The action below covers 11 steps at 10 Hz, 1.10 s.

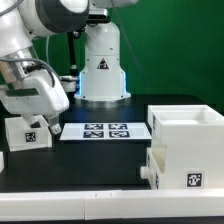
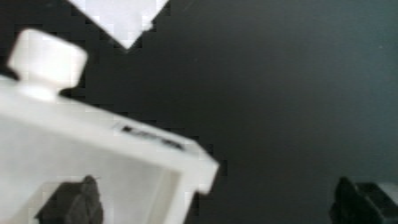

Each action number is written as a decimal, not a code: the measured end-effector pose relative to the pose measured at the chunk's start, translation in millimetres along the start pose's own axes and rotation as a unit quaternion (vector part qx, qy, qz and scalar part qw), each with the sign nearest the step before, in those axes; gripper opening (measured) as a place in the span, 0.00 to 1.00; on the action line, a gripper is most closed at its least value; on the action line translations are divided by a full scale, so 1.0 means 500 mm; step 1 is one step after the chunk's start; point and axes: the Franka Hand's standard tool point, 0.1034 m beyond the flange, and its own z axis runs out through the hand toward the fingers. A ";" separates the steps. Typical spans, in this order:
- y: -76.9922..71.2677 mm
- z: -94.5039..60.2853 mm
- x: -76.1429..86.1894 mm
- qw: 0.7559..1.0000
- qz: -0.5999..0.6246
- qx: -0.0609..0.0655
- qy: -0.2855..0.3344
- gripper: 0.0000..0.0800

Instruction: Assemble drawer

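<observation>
One gripper (image 1: 34,114) hovers above one loose tray (image 1: 27,131) at exterior view's left, jaws spread wide, holding nothing. One marker board (image 1: 105,130) at centre. One tall casing (image 1: 190,140) at right, second tray (image 1: 158,166) jutting from its lower side.

Body of the arm (image 1: 45,35): glossy white shells, rounded and bulbous, dark grey bands at the joints. Its base (image 1: 101,75) is a white domed column bearing a black triangular warning sticker (image 1: 101,62), with a bluish glow at the foot. The gripper (image 1: 42,122) has a pale, boxy housing. Its fingertips (image 2: 75,200) are near black, perhaps rubber-padded; wrist view too blurred to be sure.
</observation>
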 end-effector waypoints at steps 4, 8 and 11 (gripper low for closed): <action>-0.004 0.037 -0.010 1.000 -0.002 -0.002 0.000 0.81; -0.007 0.038 -0.012 1.000 -0.011 -0.003 -0.001 0.47; -0.010 0.033 -0.011 1.000 -0.016 -0.002 0.001 0.13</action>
